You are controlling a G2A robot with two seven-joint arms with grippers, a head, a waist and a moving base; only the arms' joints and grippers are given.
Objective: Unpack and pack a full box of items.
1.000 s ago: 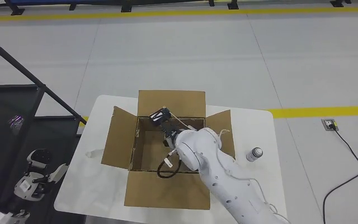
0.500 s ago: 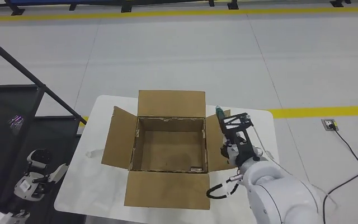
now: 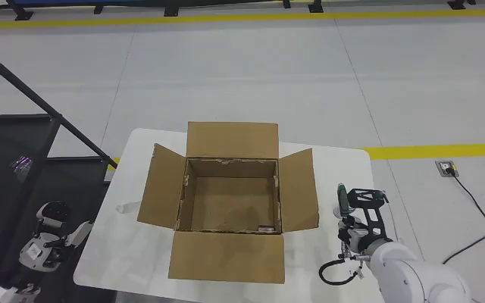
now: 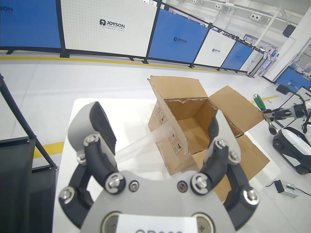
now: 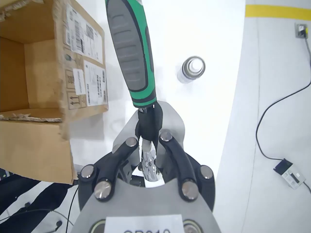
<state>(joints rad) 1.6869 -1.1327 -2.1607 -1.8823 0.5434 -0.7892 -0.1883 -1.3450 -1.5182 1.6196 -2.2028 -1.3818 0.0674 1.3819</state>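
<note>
The rigid green-handled tool (image 5: 131,49) is being pinched at its slim neck by the right gripper (image 5: 147,124), likely prone to swivelling

box (image 3: 231,198) mid-counter (image 3: 333,163), flaps spread | tube (image 4: 138,144) lying on counter by box's left flap | bottle (image 5: 192,70) upright on counter, right of box, apart | tool (image 5: 131,44) in right pincer (image 5: 147,132), above counter right of box, near bottle | small item (image 3: 265,227) in box, near-right corner
</note>
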